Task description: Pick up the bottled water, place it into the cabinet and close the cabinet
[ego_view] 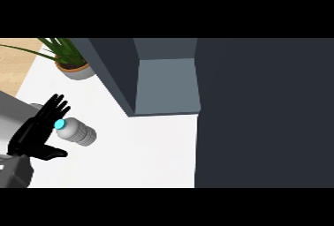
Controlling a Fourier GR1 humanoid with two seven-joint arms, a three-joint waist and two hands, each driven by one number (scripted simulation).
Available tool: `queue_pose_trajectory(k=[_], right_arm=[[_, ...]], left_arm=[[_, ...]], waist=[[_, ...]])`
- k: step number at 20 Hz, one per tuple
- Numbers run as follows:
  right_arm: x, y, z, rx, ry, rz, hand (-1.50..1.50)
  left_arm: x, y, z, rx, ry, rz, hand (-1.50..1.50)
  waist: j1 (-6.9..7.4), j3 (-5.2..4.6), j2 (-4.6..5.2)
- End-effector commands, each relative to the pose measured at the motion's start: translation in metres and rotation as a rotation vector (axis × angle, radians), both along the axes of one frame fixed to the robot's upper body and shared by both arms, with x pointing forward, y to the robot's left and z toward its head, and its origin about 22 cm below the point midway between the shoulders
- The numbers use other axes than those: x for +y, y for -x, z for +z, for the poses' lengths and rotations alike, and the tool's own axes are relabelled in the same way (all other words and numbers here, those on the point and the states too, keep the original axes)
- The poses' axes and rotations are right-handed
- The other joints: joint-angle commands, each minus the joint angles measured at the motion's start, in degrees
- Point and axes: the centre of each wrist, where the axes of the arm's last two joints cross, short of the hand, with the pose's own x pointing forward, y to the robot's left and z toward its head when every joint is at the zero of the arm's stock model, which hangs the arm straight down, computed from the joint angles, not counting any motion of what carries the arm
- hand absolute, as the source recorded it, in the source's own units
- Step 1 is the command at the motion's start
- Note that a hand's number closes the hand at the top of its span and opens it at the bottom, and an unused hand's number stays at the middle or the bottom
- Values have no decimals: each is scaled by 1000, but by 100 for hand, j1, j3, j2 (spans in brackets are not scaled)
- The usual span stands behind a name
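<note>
One hand is in view: the left hand (36, 132), black, at the left edge of the frame about midway down, on the end of a grey forearm (14, 170) that enters from the lower left corner. Its fingers are straight and spread, pointing toward the upper right, with the thumb set out to the lower right; nothing is gripped. The right hand does not appear in the head view. One bottled water (77, 131) is present, standing on the white counter (143, 150) just to the right of the hand. It is seen from above, with its light blue cap (60, 124) toward the fingers and its ribbed clear body extending to the lower right. The cap lies against or directly in front of the fingers; contact cannot be confirmed from this angle. One cabinet (261, 110) is noted, a dark mass filling the right half of the frame from top to bottom. One open compartment (166, 84) shows at upper centre, with a lighter grey inner face, and one dark panel (114, 73) slants along its left side. The bottle is well apart from this opening, down and to the left of it. One potted plant (72, 66) stands in the upper left, green leaves in a grey pot, on the counter. A strip of wood-toned floor (16, 62) shows at the far upper left.
</note>
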Motion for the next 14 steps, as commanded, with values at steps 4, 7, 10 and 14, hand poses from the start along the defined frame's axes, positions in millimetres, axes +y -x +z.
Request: queue_pose_trajectory(k=[4, 7, 10, 14], right_arm=[[-1, 18, 37, -57, 15, 16, -150], [0, 16, 27, -64, 20, 37, -150], [-1, 18, 25, -57, 1, 13, -150], [1, 22, 36, -80, 10, 18, -150]], left_arm=[[-11, 3, -37, 21, 60, -69, -150], [-23, 22, -63, 4, 50, -61, -150], [-23, 9, -59, -21, 51, -78, -150], [-37, 20, -76, -9, 122, -57, 150]], waist=[[-11, -2, 1], [-59, -15, 26], [-63, -13, 28], [-42, -19, 27]])
